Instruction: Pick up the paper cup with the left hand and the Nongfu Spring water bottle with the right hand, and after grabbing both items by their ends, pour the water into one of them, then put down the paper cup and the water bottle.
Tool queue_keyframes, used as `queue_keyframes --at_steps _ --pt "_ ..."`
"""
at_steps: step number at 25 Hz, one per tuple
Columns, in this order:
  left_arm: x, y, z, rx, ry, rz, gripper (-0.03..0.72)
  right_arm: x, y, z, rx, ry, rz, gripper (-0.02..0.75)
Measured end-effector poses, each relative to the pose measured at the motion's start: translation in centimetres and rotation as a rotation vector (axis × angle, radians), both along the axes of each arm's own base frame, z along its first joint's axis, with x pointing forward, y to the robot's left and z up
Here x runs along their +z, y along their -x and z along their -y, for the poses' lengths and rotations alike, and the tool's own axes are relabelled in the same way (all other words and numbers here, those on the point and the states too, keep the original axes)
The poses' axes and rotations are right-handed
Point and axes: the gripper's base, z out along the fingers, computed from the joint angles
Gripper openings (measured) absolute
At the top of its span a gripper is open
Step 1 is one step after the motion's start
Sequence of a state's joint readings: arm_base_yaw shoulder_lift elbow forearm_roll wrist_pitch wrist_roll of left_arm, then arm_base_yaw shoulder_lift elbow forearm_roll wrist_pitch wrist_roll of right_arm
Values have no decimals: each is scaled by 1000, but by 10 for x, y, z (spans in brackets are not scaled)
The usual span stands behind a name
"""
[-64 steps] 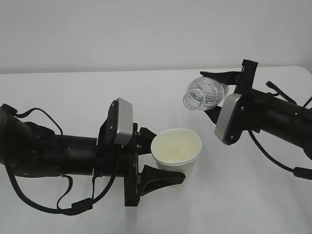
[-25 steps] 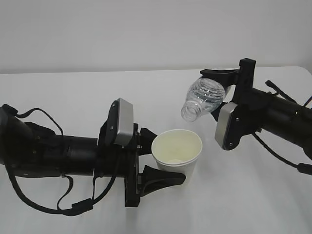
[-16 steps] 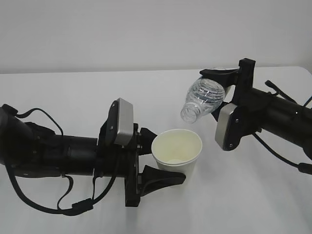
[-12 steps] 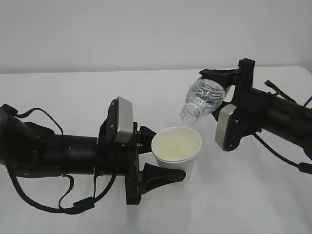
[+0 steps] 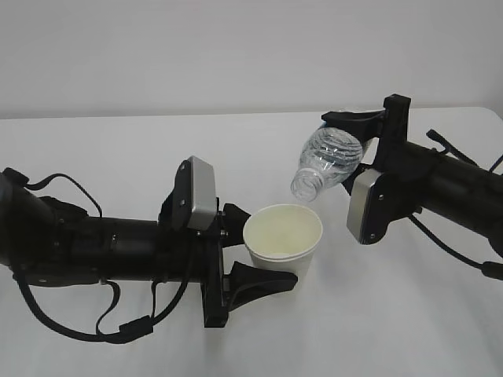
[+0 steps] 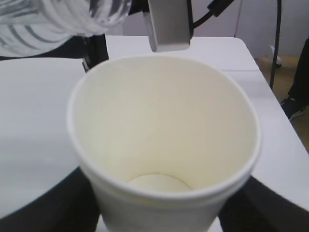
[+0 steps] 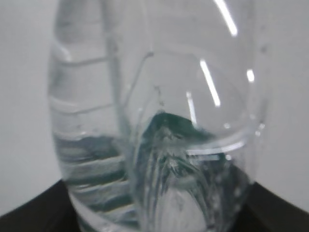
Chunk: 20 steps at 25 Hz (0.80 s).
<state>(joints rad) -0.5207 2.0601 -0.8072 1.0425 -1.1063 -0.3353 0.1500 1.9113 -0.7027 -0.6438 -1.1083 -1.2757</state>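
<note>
My left gripper (image 5: 269, 250) is shut on the white paper cup (image 5: 283, 242), one finger on each side of its lower wall, holding it upright over the white table (image 5: 110, 149). In the left wrist view the cup (image 6: 164, 145) fills the frame and its cream inside shows a pale bottom. My right gripper (image 5: 347, 153) is shut on the base end of the clear ribbed water bottle (image 5: 326, 161). The bottle is tipped with its open neck pointing down-left, just above the cup's far rim. No stream of water shows. The bottle (image 7: 159, 121) fills the right wrist view.
The right arm's grey module (image 5: 366, 206) hangs close to the right of the cup, and it shows again (image 6: 169, 24) behind the rim in the left wrist view. Black cables (image 5: 102, 330) trail from the left arm onto the table.
The bottle has tipped further, its neck dropping down-left toward the cup's rim. The left arm has nudged the cup slightly. Both grips are unchanged.
</note>
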Motion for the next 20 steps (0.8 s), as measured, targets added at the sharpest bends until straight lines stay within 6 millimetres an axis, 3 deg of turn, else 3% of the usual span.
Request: queue_keyframes --at_steps 20 --pt "-2 -1 -1 14 -21 -2 482 0 1 -2 11 25 22 466"
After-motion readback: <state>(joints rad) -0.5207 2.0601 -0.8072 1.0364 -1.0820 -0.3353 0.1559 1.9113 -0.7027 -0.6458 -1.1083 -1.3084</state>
